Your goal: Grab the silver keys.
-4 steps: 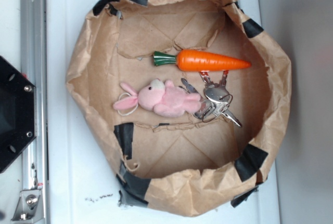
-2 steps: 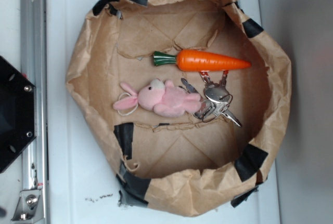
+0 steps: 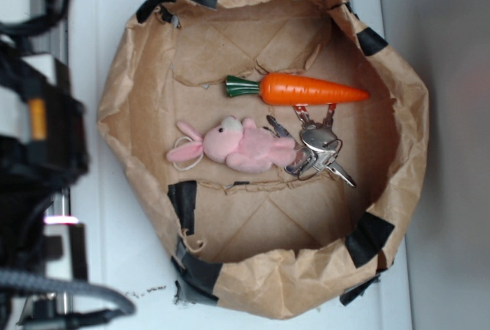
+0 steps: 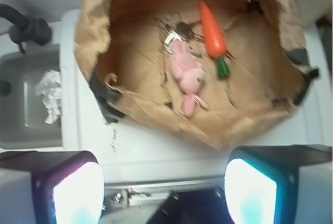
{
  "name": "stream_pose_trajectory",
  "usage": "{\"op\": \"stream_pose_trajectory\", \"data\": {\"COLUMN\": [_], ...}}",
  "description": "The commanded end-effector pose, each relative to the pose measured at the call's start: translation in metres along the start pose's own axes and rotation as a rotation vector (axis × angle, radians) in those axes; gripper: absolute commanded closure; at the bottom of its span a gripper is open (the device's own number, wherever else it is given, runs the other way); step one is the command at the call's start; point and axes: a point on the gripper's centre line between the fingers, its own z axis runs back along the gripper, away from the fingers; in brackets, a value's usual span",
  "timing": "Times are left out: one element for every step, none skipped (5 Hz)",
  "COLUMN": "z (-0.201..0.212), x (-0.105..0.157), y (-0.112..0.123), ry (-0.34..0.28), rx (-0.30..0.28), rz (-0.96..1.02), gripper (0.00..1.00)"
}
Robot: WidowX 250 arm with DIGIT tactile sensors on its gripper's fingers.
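claw [image 4: 164, 190] spread wide, well short of silver keys [image 3: 318, 150] wedged between bunny [image 3: 237, 145] at 9 and carrot [image 3: 306, 89] at 12; likely to snag either.

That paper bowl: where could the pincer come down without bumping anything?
The paper bowl has bare floor below the pink bunny and above the carrot. It's crowded in the middle: the silver keys touch the bunny and lie just under the carrot.
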Motion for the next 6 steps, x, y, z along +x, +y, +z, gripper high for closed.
{"op": "stream_pose_trajectory", "data": {"z": [-0.029,-0.042,-0.055,-0.065,-0.085,-0.105], "x": [0.049,0.069,0.074,0.08,0.091,0.101], "y": [-0.002,-0.004,-0.011,-0.003,0.006,0.011], "ry": [-0.02,-0.07,-0.134,-0.145,-0.13,-0.12], "rx": [0.018,-0.018,-0.005,-0.025,0.015,0.085], "rz": [0.08,0.048,-0.055,-0.088,-0.066,-0.029], "gripper": [0.0,0.0,0.0,0.0,0.0,0.0]}}
